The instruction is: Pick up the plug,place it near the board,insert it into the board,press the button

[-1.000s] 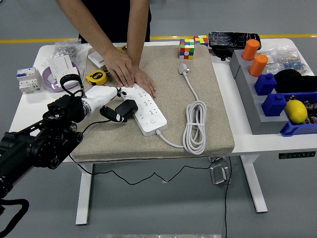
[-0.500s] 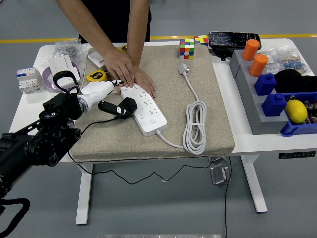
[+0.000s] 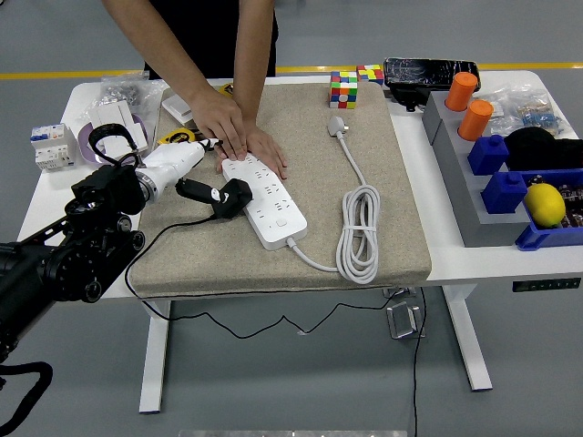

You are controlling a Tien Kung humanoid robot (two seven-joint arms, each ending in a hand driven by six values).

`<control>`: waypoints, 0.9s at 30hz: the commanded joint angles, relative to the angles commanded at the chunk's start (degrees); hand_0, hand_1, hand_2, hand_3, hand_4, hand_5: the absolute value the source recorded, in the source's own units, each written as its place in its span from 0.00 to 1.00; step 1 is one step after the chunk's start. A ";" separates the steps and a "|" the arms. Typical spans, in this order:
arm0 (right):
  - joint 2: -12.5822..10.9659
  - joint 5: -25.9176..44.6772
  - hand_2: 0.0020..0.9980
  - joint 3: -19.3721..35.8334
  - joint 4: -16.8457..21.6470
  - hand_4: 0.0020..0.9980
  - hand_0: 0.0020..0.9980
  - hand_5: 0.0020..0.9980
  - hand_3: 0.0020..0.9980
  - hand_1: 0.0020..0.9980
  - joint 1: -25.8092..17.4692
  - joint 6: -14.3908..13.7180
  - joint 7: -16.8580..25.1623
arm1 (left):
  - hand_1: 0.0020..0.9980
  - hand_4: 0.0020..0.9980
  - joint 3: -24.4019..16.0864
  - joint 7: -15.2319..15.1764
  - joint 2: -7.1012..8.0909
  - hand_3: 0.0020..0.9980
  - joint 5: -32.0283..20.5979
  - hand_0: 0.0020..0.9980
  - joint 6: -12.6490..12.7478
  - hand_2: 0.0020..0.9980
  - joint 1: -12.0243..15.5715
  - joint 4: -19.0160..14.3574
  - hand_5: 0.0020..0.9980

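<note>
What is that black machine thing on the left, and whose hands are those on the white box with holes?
The picture is taken from a camera high on a robot, looking down at a table. The black arm at the left ends in the robot's white left hand, which holds a black plug with a thin black cord beside a white power strip with many sockets. The bare hands belong to a person standing across the table, pressing on the strip's far end. The strip lies on a beige mat, next to its own coiled white cable.
</note>
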 joint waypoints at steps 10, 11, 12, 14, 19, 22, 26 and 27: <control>-0.01 0.00 0.83 0.19 -0.03 1.00 0.94 1.00 0.84 0.90 0.04 0.00 0.02 | 0.96 1.00 -1.67 0.14 0.71 0.99 0.38 0.86 -0.07 0.95 0.05 -0.84 0.64; 0.01 -0.04 0.83 0.26 -0.03 1.00 0.94 1.00 0.84 0.90 0.04 0.00 0.01 | 0.96 1.00 -2.39 0.24 0.85 0.99 0.44 0.86 -0.04 0.95 0.39 -1.39 0.64; 0.04 -0.09 0.83 0.36 -0.02 1.00 0.94 1.00 0.84 0.90 0.04 -0.02 0.01 | 0.96 1.00 -3.06 0.32 0.97 0.99 0.39 0.86 0.04 0.95 0.72 -1.91 0.64; 0.09 -0.13 0.83 0.52 -0.03 1.00 0.94 1.00 0.84 0.90 0.05 -0.01 0.02 | 0.95 1.00 -4.95 0.61 1.21 0.98 -0.37 0.85 0.61 0.95 1.88 -3.68 0.69; 0.31 -0.09 0.83 0.89 -0.10 1.00 0.94 1.00 0.83 0.90 -0.31 0.01 -0.01 | 0.97 1.00 -14.15 1.95 -0.01 0.98 -9.98 0.90 4.99 0.96 8.20 -13.99 0.91; 0.44 -0.23 0.83 1.26 -0.12 1.00 0.94 1.00 0.83 0.90 -0.43 0.02 -0.04 | 0.97 1.00 -17.84 2.60 -0.93 0.98 -14.71 0.90 6.76 0.96 11.20 -19.66 0.91; 0.54 -0.49 0.83 1.84 -0.06 1.00 0.94 1.00 0.83 0.90 -0.37 0.00 0.00 | 1.00 1.00 -20.15 4.64 -1.75 1.00 -23.70 1.00 6.38 1.00 15.31 -27.27 1.00; 0.54 -0.52 0.83 1.90 -0.04 1.00 0.94 1.00 0.83 0.90 -0.35 0.00 0.01 | 1.00 1.00 -20.14 5.21 -1.66 1.00 -26.27 1.00 5.99 1.00 16.46 -29.33 1.00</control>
